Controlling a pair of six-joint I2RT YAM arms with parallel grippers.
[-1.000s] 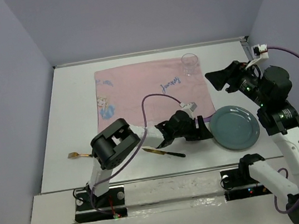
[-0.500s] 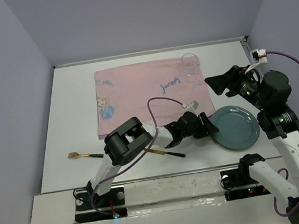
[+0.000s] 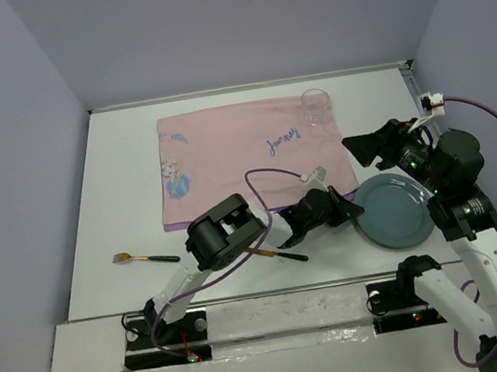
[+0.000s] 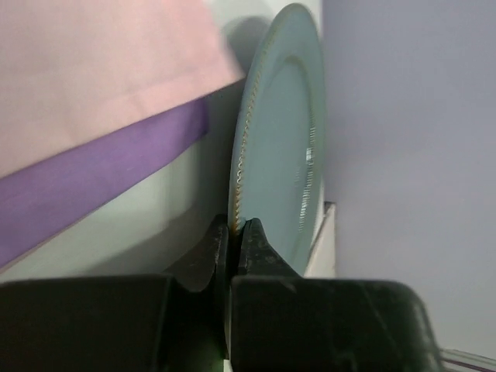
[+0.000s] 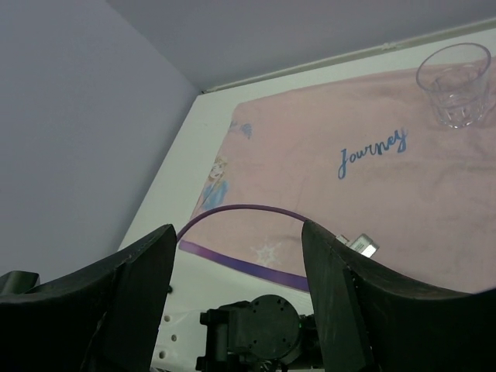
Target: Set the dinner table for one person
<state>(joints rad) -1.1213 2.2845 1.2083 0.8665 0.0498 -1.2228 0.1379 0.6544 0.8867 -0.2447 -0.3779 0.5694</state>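
Note:
A grey-blue plate lies on the white dinner table, right of the pink cloth. My left gripper is shut on the plate's left rim. In the left wrist view the plate shows edge-on, its rim pinched between the fingertips of that gripper. My right gripper hangs open over the cloth's right edge with nothing between its fingers. A clear glass stands on the cloth's far right corner. A fork and a knife lie near the table's front.
The pink cloth carries blue script and a cartoon print. The glass stands beyond the right gripper. A purple cable arcs over the left arm. Grey walls close in the table on three sides.
My left gripper has reached right to the plate's rim and shut on it. The right arm has sunk slightly, its jaws still open.

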